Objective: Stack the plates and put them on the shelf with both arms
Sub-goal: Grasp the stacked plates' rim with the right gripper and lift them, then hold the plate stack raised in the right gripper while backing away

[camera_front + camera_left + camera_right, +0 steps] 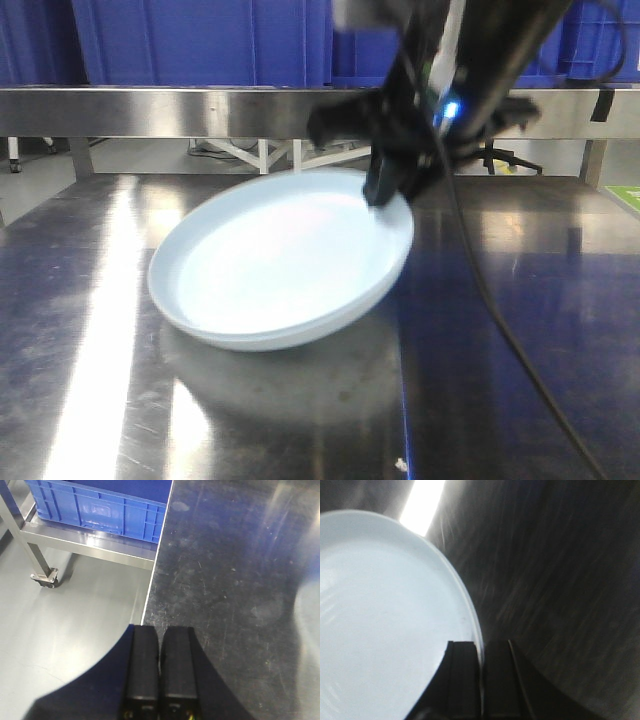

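A pale bluish-white plate (280, 260) is held tilted above the dark steel tabletop (540, 330), its far right side raised. A second rim line shows along its near edge, but I cannot tell whether another plate lies under it. My right gripper (385, 195) is shut on the plate's far right rim. In the right wrist view the rim runs between the gripper's (481, 645) two fingers, with the plate (380, 610) to the left. My left gripper (160, 630) is shut and empty, above the table's left edge. The steel shelf rail (200, 112) runs along the back.
Blue plastic crates (200, 40) stand behind the rail. A black cable (500, 330) hangs from the right arm across the table's right side. In the left wrist view a blue crate (95, 510) sits on a wheeled steel rack over grey floor (65, 630).
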Controlling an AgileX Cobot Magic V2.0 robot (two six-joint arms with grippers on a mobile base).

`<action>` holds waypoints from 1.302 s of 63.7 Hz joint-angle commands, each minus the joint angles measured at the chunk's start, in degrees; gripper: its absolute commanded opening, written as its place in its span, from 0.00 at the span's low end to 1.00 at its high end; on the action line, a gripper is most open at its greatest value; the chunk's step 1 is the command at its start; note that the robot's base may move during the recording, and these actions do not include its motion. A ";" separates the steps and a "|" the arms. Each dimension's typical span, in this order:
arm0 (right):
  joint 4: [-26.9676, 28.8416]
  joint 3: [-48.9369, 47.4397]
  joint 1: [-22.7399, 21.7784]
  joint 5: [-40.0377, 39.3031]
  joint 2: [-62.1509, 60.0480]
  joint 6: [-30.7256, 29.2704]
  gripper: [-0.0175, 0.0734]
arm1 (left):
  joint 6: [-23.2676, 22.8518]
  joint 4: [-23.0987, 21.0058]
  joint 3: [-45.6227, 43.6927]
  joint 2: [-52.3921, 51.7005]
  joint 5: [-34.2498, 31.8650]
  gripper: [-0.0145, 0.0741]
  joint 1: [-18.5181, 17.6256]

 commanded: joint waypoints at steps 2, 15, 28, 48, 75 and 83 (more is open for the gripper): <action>-1.33 -1.05 -2.16 -4.77 -7.90 -0.53 0.26 | -0.34 -0.41 -1.57 -0.17 -4.19 0.26 -0.30; -1.33 4.26 -10.33 -4.83 -19.78 -0.53 0.26 | -0.34 -0.41 -1.57 -0.17 -4.19 0.26 -0.30; -1.38 14.51 -17.40 -6.36 -33.91 -0.53 0.26 | -0.34 -0.41 -1.57 -0.17 -4.19 0.26 -0.30; -1.33 29.11 -18.93 -6.19 -53.55 -0.53 0.26 | -0.34 -0.41 -1.57 -0.17 -4.19 0.26 -0.30; -1.33 33.98 -19.46 -6.69 -58.16 -0.53 0.26 | -0.34 -0.41 -1.57 -0.17 -4.19 0.26 -0.30; -1.33 33.98 -19.47 -6.17 -58.16 -0.53 0.26 | -0.34 -0.41 -1.57 -0.17 -4.19 0.26 -0.30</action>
